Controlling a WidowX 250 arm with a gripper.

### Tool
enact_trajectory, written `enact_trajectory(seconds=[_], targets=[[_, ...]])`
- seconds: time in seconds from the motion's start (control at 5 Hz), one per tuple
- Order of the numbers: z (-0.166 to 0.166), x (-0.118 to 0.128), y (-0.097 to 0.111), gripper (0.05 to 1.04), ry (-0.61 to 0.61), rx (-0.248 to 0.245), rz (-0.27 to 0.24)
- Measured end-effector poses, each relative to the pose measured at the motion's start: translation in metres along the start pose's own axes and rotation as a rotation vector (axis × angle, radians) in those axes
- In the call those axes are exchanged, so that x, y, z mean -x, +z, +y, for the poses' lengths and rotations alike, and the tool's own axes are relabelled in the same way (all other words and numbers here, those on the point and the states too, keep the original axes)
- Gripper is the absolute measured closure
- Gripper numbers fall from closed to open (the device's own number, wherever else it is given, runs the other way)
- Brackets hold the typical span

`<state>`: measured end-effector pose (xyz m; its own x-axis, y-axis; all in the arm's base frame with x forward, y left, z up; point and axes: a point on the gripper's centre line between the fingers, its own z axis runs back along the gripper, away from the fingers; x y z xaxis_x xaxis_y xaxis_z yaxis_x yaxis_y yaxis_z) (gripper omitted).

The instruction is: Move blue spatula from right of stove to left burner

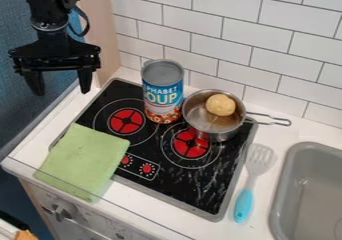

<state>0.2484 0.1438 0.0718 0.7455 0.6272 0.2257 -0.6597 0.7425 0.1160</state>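
The gripper (61,84) hangs at the upper left, beyond the stove's left edge, its two fingers wide apart with nothing between them. A spatula with a blue handle and pale slotted head (250,184) lies on the white counter right of the stove (194,189), head toward the back wall, far from the gripper. The left burner (127,121) is a red disc in a white ring, uncovered, with the soup can just right of it. The right burner (190,144) is partly hidden by a pot.
A metal pot (214,119) holding a round yellowish item (220,105) stands at the stove's back right, handle pointing right. A soup can (162,91) stands upright beside it. A green cloth (83,159) covers the stove's front left corner. The grey sink (310,189) is at right.
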Motion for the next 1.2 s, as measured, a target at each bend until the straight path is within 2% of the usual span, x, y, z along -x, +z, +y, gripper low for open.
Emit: enact_trajectory(seconds=[0.2, 0.4, 0.6, 0.8, 1.0, 1.2], targets=[[0.0, 0.005, -0.007, 0.085, 0.003, -0.008, 0.029], [-0.014, 0.011, -0.007, 0.085, 0.018, -0.008, 0.029], [-0.035, 0.021, -0.001, 0.085, -0.042, 0.022, 0.018], [-0.061, 0.034, 0.001, 0.085, -0.182, 0.127, 0.039], [-0.096, 0.053, 0.015, 0.085, -0.345, 0.202, 0.015], [-0.125, 0.077, 0.023, 0.085, -0.486, 0.206, 0.006]])
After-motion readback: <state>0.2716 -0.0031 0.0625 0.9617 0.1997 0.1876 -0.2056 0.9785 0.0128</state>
